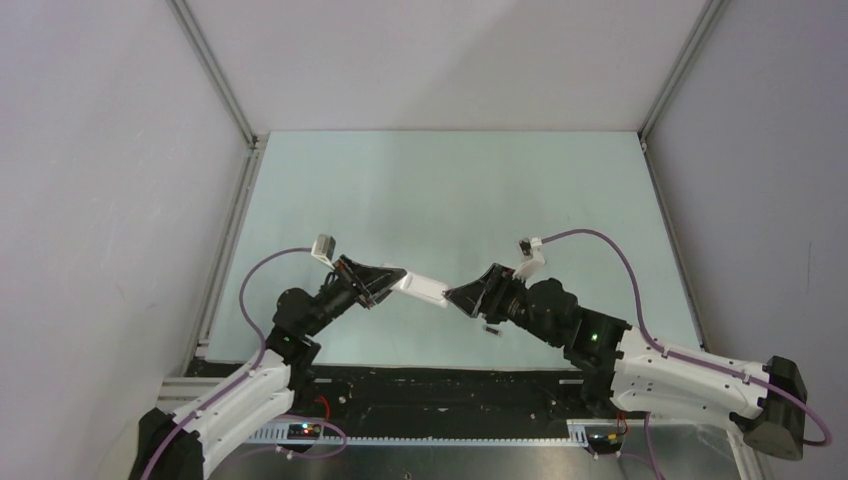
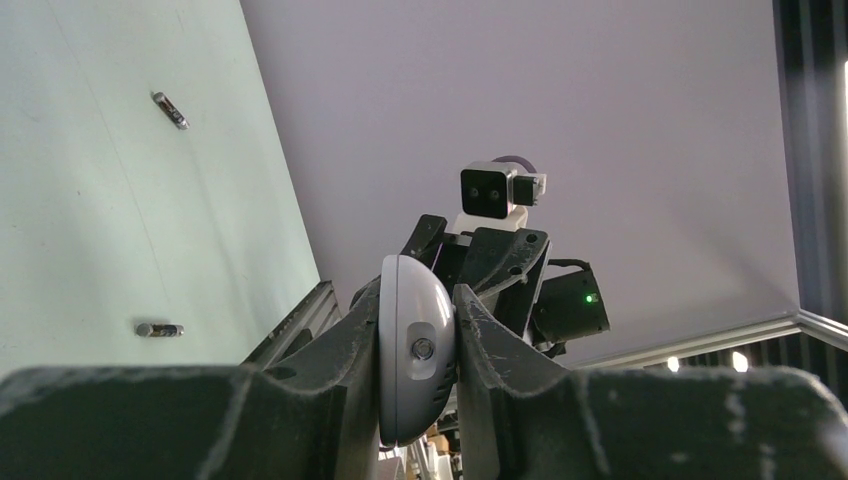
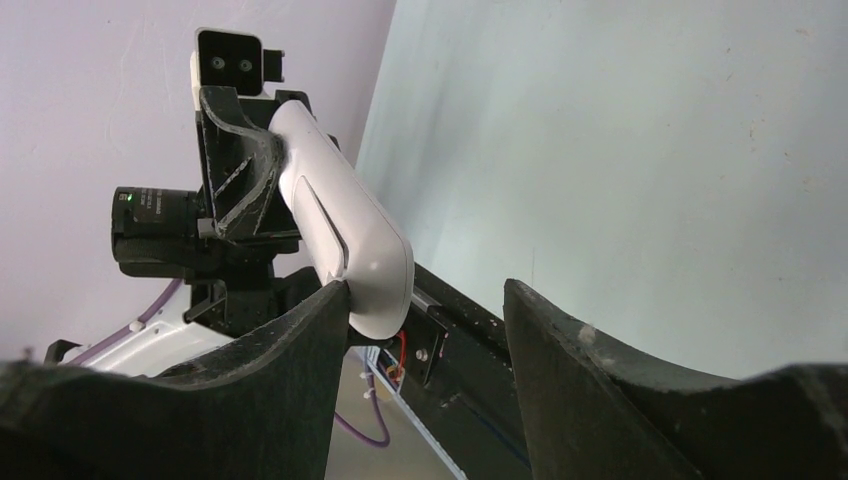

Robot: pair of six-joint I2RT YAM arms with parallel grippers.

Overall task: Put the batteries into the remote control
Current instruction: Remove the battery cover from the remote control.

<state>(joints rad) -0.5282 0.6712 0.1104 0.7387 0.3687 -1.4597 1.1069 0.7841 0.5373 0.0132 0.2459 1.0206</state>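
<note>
The small white oblong plastic remote control (image 3: pixel 340 225) hangs in mid-air over the six o'clock half of the pale green table (image 1: pixel 450 180), clamped at one end by the left pincer (image 2: pixel 417 300). The right pincer (image 3: pixel 425 300) gapes wide, one finger just kissing the free end. If that finger shoves before closing, the remote could twist or drop, and the two tiny dark cylindrical batteries (image 2: pixel 170 110) (image 2: pixel 160 329), loose at nine and eleven o'clock in the left wrist view, look liable to roll.
</note>
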